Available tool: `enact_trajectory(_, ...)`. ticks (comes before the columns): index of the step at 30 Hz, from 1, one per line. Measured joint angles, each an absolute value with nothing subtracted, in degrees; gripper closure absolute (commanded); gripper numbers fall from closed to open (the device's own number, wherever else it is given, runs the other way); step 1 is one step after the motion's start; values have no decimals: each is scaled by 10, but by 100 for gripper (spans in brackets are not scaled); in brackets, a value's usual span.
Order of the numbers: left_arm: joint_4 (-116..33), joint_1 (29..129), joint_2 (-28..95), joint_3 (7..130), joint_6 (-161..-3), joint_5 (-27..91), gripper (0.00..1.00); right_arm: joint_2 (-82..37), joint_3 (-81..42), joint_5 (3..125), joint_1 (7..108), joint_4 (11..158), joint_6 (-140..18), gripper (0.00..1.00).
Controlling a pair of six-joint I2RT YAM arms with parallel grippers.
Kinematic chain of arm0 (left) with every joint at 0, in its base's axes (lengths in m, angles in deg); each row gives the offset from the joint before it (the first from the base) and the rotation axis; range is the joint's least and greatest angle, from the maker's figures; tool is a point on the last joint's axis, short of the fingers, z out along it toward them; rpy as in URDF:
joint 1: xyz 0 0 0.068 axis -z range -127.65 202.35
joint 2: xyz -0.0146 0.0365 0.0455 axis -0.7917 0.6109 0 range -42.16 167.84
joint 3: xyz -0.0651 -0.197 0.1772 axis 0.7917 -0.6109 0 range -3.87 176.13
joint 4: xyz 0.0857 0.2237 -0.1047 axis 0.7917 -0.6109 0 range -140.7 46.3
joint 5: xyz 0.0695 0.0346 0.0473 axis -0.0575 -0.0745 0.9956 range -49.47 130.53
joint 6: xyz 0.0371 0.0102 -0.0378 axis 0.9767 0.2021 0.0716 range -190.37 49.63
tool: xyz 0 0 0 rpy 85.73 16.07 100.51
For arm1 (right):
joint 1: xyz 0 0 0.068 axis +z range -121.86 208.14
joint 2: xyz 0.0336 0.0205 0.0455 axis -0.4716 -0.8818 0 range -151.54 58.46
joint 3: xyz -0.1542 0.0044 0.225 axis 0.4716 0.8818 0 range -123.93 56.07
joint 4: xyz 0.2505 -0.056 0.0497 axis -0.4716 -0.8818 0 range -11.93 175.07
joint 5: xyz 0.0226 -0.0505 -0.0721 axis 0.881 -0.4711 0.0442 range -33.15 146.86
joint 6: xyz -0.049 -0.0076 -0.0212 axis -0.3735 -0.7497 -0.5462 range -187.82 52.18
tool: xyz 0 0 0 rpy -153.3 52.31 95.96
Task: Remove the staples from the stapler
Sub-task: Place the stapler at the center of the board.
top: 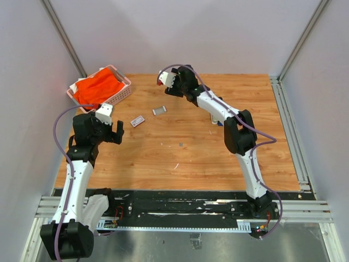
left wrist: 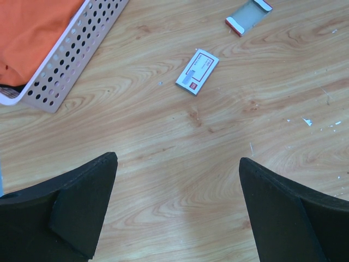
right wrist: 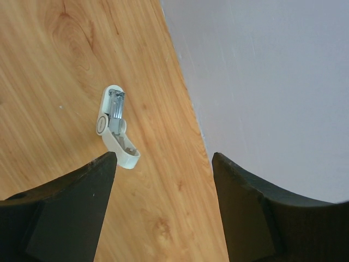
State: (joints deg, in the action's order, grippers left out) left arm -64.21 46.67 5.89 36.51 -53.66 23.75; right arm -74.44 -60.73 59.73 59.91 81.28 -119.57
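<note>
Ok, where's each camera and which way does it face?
Top external: above, behind, facing down on wooden table; left arm, right arm show.
Left wrist: down past open left gripper at flat white red-labelled box, pink perforated basket.
Right wrist: past open right gripper at white plastic stapler by the wall.
Shared: top and left wrist see box, basket.

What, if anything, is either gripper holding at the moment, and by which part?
Nothing is held. The left gripper and the right gripper are both open and empty; the white stapler lies ungripped on the table.
</note>
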Motion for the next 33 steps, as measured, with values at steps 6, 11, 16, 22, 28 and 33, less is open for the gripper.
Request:
enact_trajectory(6, -639, 467, 59, 365, -537, 237, 2, -745, -608, 578, 599, 793, -1117, 26)
enact_trajectory(11, -639, 467, 59, 365, -537, 236, 2, -770, -631, 555, 599, 778, -1079, 26)
enact_trajectory(16, -639, 467, 59, 365, -537, 234, 2, -799, -644, 529, 600, 778, -1072, 25)
enact_trajectory(22, -638, 467, 59, 364, -536, 233, 2, -832, -652, 500, 604, 797, -1096, 25)
enact_trajectory(28, -635, 467, 59, 358, -535, 233, 2, -860, -659, 488, 614, 827, -1131, 25)
enact_trajectory(33, -634, 467, 60, 358, -534, 233, 2, -880, -665, 483, 620, 855, -1159, 25)
